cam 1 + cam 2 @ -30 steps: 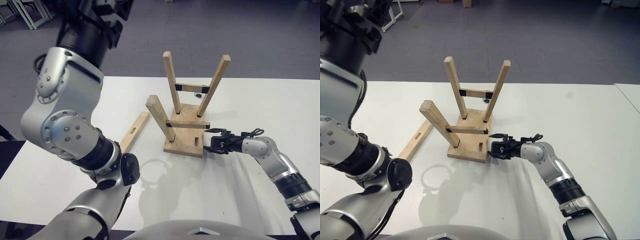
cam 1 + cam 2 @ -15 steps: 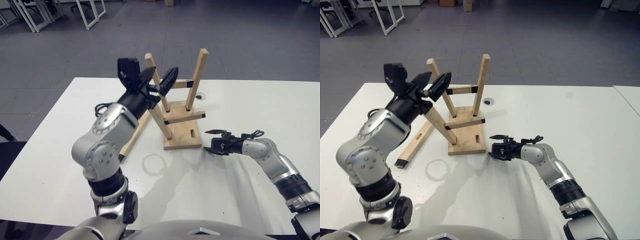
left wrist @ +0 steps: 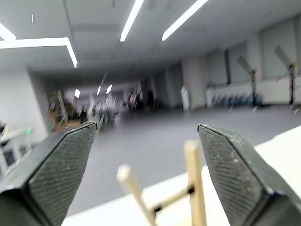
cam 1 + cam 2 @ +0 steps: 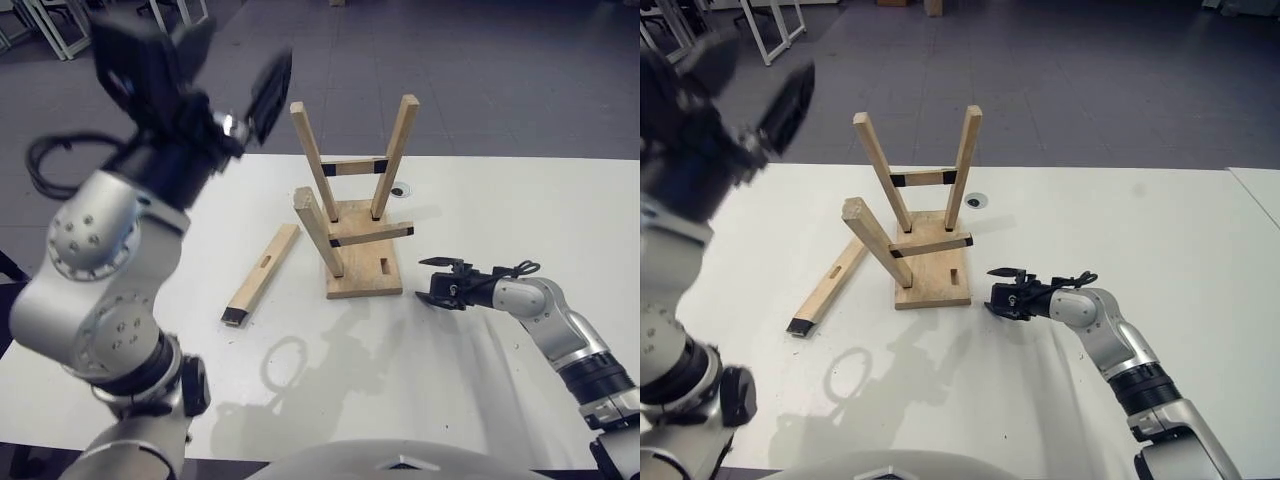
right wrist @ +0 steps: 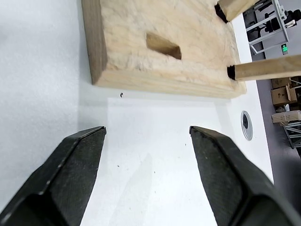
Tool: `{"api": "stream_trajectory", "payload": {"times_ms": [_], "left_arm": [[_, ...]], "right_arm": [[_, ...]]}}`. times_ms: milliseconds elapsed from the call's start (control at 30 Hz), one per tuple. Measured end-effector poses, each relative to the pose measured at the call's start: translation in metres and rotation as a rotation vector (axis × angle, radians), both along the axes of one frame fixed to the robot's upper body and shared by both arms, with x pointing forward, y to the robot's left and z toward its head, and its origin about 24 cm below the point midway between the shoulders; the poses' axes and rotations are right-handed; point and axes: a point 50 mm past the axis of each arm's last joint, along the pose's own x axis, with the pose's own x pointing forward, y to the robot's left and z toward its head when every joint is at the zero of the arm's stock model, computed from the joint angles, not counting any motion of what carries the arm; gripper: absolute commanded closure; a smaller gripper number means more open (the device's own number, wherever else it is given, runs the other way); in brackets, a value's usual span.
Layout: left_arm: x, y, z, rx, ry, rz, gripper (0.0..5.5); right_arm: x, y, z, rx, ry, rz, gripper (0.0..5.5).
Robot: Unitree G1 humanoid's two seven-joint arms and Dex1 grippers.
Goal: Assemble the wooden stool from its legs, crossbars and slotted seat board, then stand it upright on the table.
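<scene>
Looking down from my head, I see the seat board [image 4: 358,283] lying flat on the table [image 4: 520,210]. Three legs rise from it, the nearest leg [image 4: 318,232] tilted, and two crossbars [image 4: 356,167] are fitted to them, one with its far end free. A fourth leg, the loose leg [image 4: 259,273], lies flat on the table to the left of the board. My right wrist camera brings the board's edge close and shows an empty slot [image 5: 163,45] cut in its face. My right pincer [image 4: 438,282] hovers low just beside that edge, spread wide and holding nothing. From the left wrist I look out over the leg tops into the room. Half a second ago my left pincer [image 4: 228,65] was already high above the table. Now it is still high to the left of the stool, gaping wide and empty. My right pincer has barely shifted.
</scene>
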Motion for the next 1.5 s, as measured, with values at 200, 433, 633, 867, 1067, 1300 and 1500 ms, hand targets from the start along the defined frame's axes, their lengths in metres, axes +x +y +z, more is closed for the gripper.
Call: {"api": "stream_trajectory", "payload": {"times_ms": [200, 433, 633, 867, 1067, 1300, 1500], "left_arm": [[-0.019, 0.044, -0.1, -0.029, 0.292, 0.083, 1.53], [-0.052, 0.068, -0.194, -0.021, 0.625, 0.079, 1.53], [-0.053, 0.076, -0.221, 0.034, 0.715, 0.097, 1.53], [-0.033, 0.072, -0.233, 0.027, 0.772, 0.056, 2.07], [-0.02, 0.073, -0.229, 0.059, 0.811, 0.07, 3.01], [-0.008, 0.071, -0.214, 0.04, 0.803, 0.137, 3.45], [0.036, 0.068, -0.137, -0.018, 0.475, 0.167, 3.45]], "right_arm": [[-0.001, -0.002, 0.0, -0.009, 0.008, -0.001, 2.2], [-0.001, -0.002, 0.001, -0.012, 0.01, 0.004, 2.2], [-0.002, -0.002, 0.001, -0.014, 0.012, 0.004, 2.2], [0.002, -0.005, -0.001, -0.021, 0.028, -0.013, 2.2], [0.012, -0.029, 0.01, 0.077, 0.051, -0.192, 2.2], [0.044, -0.002, 0.076, 0.877, 0.099, -0.522, 1.35], [0.053, 0.014, 0.157, 1.32, 0.264, -0.433, 0.14]]}}
